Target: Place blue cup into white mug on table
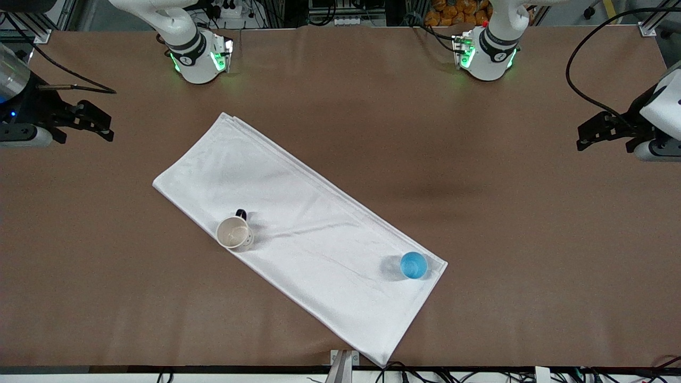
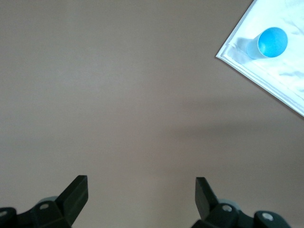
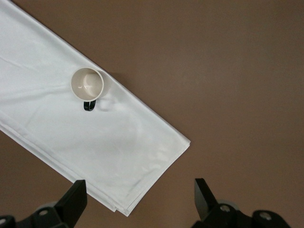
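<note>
The small bright-blue plastic cup (image 1: pixel 413 265) stands upright on the white folded cloth (image 1: pixel 298 234), well apart from the off-white cylindrical mug (image 1: pixel 234 233). Both the left gripper (image 2: pixel 141 190) and right gripper (image 3: pixel 140 192) hang released, empty. The left should descend squarely over the cup's rim.

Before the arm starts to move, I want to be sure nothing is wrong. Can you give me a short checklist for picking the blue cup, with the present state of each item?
1. Blue cup upright, mouth up, on the white cloth near the corner toward the left arm's end: ok.
2. White mug upright and nothing seen inside it, at the cloth's edge: ok.
3. Left gripper open and holding nothing, over bare table at its own end: ok.
4. Right gripper open, waiting over its end of the table: ok.
5. Nothing stands on the cloth between cup and mug: ok.
6. Cloth lying flat under the cup: ok, only light creases show.
</note>
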### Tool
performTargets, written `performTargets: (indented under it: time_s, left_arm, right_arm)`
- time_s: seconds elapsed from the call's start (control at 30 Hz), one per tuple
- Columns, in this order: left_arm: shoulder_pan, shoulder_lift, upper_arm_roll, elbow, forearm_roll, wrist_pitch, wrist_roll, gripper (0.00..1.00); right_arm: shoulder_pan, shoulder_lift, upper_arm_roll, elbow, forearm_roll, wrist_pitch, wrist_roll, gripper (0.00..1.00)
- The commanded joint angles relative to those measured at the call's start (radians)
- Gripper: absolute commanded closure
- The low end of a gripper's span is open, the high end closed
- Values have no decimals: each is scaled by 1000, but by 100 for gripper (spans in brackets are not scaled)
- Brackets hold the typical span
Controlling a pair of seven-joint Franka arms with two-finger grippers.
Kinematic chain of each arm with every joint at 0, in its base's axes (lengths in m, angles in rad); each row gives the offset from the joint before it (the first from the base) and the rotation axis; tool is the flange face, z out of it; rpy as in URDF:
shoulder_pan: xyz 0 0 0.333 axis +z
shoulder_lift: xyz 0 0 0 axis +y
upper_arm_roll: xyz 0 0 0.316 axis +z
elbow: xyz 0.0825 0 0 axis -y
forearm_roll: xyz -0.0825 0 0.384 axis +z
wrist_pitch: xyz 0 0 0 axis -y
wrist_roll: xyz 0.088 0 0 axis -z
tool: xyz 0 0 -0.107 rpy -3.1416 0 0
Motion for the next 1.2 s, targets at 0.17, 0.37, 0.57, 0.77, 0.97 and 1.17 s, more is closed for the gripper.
performTargets:
  time_s: [0.17, 0.37, 0.57, 0.77, 0.97, 1.17]
  left_arm:
    - [-5, 17, 2, 19, -20, -18, -3, 0]
    - [-16, 34, 1, 19, -10, -18, -9, 0]
    - [-42, 115, -5, 26, -14, -3, -68, 0]
    - [-102, 273, -10, 106, -20, 67, -244, 0]
    - [-159, 382, -10, 125, -20, 196, -344, 0]
    - [-200, 468, -10, 125, -21, 366, -451, 0]
  right_arm:
    - [-1, -38, 1, -32, -8, 15, -9, 0]
    - [-1, -43, 1, -35, -6, 19, -9, 0]
    - [-1, -43, 1, -35, -8, 19, -9, 0]
    - [-1, -43, 0, -37, -6, 22, -9, 0]
    - [0, -41, 0, -38, -6, 28, -9, 0]
    - [0, -38, 1, -40, -5, 32, -9, 0]
